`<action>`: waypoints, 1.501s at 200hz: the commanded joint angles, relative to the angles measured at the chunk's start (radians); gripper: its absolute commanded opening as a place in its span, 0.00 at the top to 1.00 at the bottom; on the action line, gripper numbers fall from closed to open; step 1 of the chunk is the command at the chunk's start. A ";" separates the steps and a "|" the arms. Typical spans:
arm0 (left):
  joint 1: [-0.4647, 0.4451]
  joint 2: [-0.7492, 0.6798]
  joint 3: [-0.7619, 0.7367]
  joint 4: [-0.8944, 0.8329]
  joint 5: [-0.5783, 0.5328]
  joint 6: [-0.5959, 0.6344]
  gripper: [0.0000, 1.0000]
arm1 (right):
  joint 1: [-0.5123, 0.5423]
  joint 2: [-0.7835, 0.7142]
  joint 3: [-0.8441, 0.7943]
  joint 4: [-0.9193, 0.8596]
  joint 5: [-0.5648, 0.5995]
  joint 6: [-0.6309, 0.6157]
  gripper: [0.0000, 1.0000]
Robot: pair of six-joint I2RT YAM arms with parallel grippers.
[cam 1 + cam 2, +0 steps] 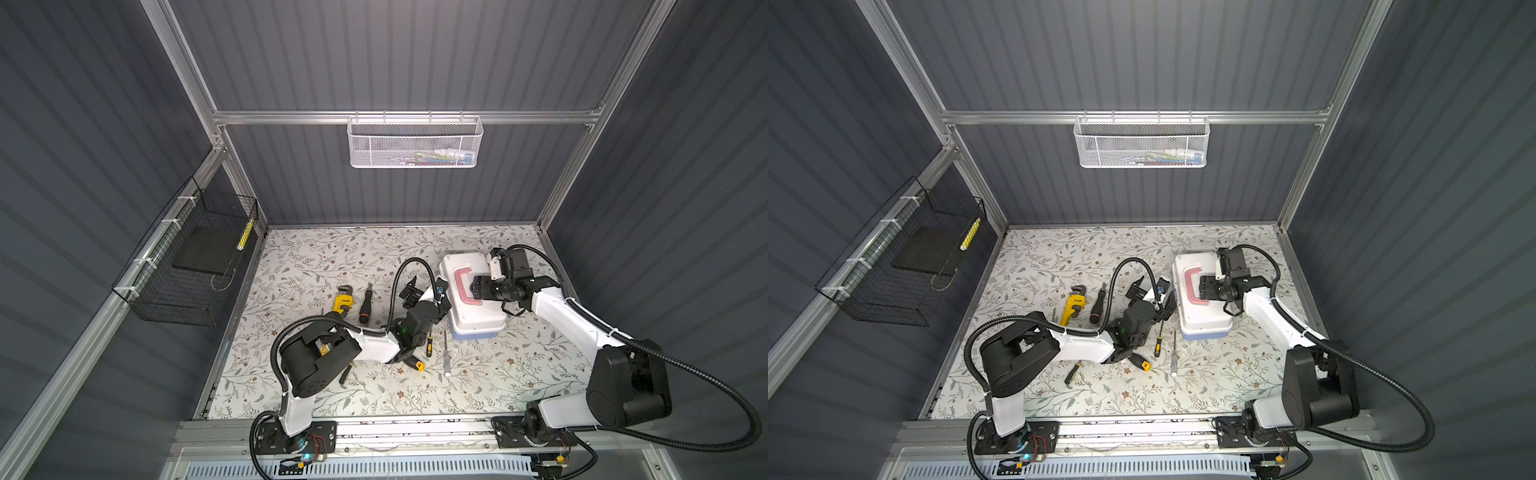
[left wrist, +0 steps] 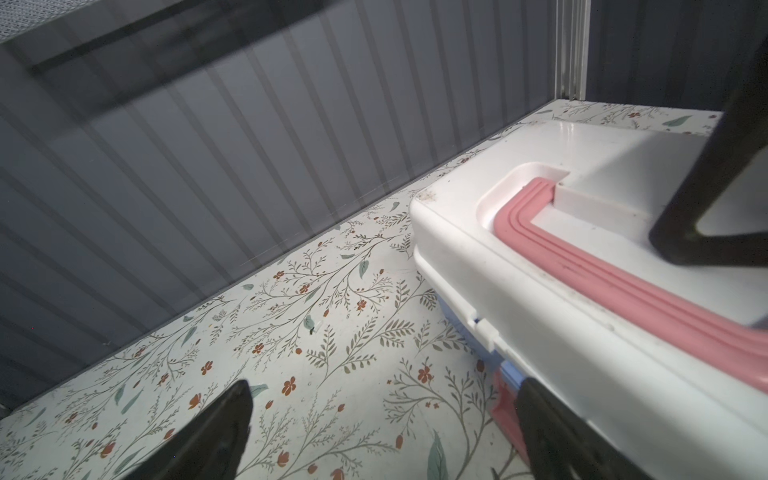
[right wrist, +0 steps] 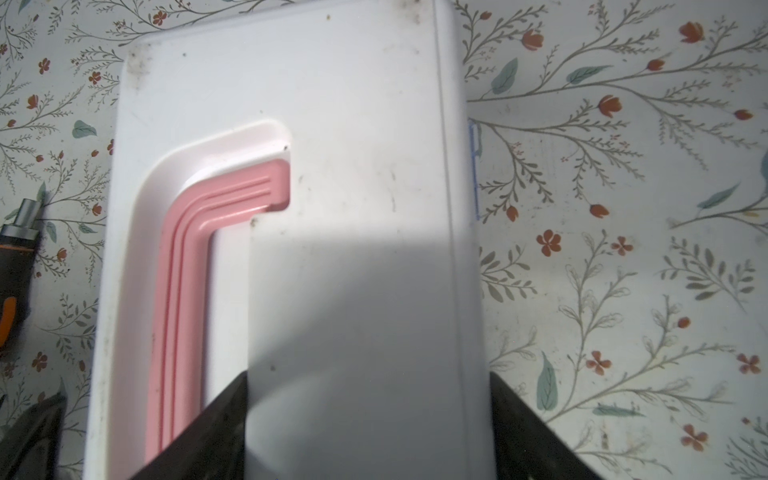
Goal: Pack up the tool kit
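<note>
The tool kit (image 1: pixel 469 316) (image 1: pixel 1200 320) stands closed at the right, its white lid (image 3: pixel 353 104) on the blue base, pink handle (image 3: pixel 183 257) lying flat. My right gripper (image 1: pixel 478 286) (image 3: pixel 368 374) is shut on the lid from above, one finger in the handle recess, the other over the back edge. My left gripper (image 1: pixel 428 299) (image 2: pixel 382 415) stands open by the kit's front, one finger beside the pink latch (image 2: pixel 505 399). The yellow pipe wrench (image 1: pixel 343 301) and a black screwdriver (image 1: pixel 366 305) lie left of it. Smaller screwdrivers (image 1: pixel 429 345) (image 1: pixel 446 353) lie near the left arm.
More small tools (image 1: pixel 417 365) lie partly under the left arm (image 1: pixel 345 374). A white mesh basket (image 1: pixel 414 143) hangs on the back wall, and a black wire basket (image 1: pixel 195 262) on the left wall. Grey walls close in the floral table (image 1: pixel 332 257) on three sides.
</note>
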 commanded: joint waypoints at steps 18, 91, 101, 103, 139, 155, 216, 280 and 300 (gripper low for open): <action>0.015 -0.065 0.019 -0.119 0.076 -0.084 0.00 | -0.004 -0.052 0.018 -0.063 0.005 0.012 0.17; 0.072 -0.125 0.031 -0.266 0.204 -0.196 0.00 | -0.013 -0.087 0.046 -0.110 0.103 0.014 0.01; 0.073 -0.130 0.030 -0.266 0.206 -0.198 0.00 | -0.014 -0.088 0.052 -0.119 0.102 0.017 0.01; 0.073 -0.132 0.030 -0.266 0.207 -0.199 0.00 | -0.014 -0.088 0.053 -0.119 0.101 0.018 0.01; 0.089 -0.151 0.017 -0.272 0.246 -0.219 0.00 | -0.010 -0.127 0.039 -0.092 0.026 0.052 0.01; 0.092 -0.160 0.011 -0.282 0.272 -0.226 0.00 | 0.001 -0.143 0.032 -0.072 -0.028 0.073 0.02; 0.119 -0.214 0.005 -0.332 0.412 -0.300 0.00 | 0.071 -0.096 0.059 -0.012 -0.176 0.156 0.16; 0.163 -0.269 -0.058 -0.352 0.481 -0.370 0.00 | 0.091 -0.017 0.066 0.009 -0.233 0.199 0.31; 0.165 -0.275 -0.063 -0.361 0.487 -0.370 0.00 | 0.093 -0.001 0.069 0.014 -0.253 0.202 0.32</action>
